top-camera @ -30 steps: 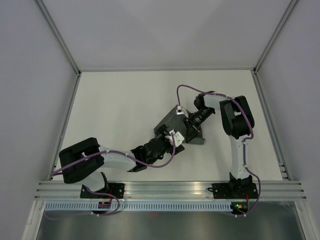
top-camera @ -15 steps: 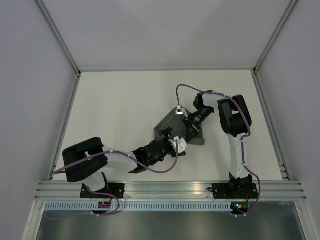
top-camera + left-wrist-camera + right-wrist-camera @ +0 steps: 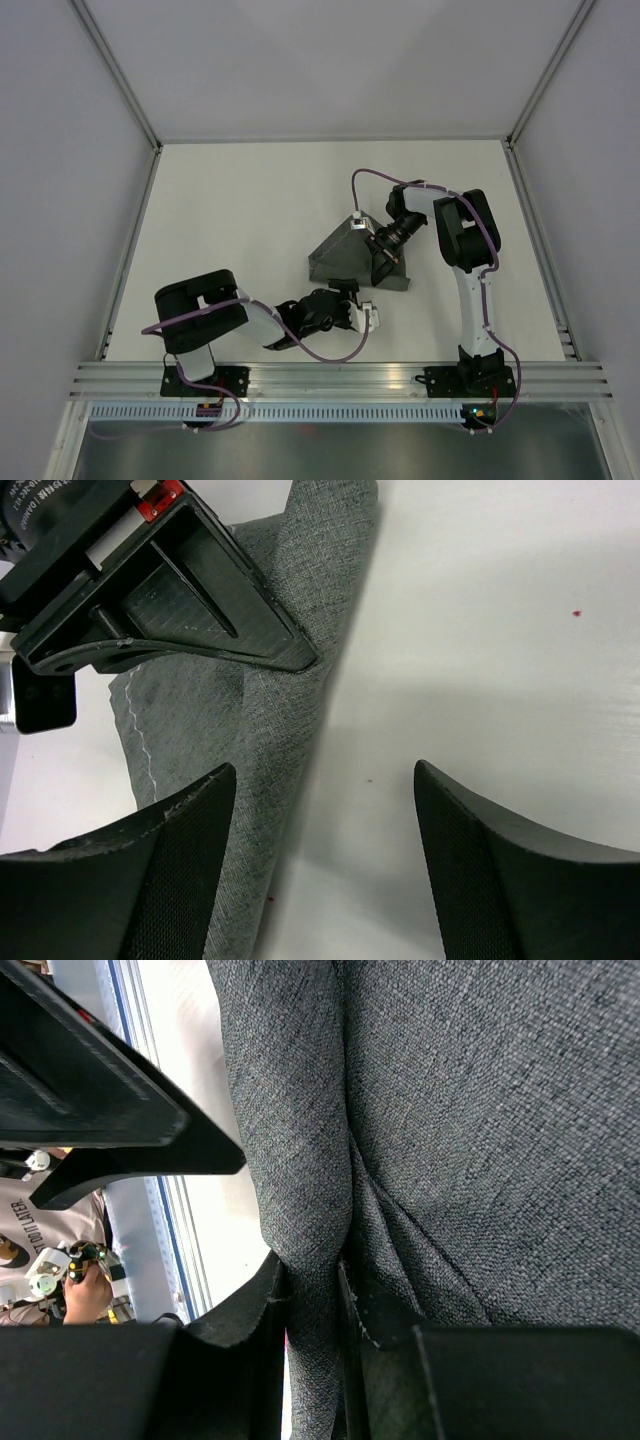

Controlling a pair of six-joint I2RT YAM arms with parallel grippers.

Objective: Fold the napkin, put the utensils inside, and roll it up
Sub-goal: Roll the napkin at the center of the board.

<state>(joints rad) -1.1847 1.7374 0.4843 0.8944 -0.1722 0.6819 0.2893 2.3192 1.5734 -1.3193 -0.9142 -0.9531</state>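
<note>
Right jaws pinch a napkin fold; left jaws, wide and empty, straddle its edge over the table.

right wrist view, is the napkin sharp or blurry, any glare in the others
Right wrist: napkin weave crisp throughout. Left wrist: weave sharp, soft shadow along its edge, no glare on the table. Top external: even light, napkin too small for texture.

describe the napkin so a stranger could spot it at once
On the white table, look just right of centre. The napkin is a dark grey cloth in a rough triangle, one fold pinched by the right gripper; it is the only soft, matte thing there.
</note>
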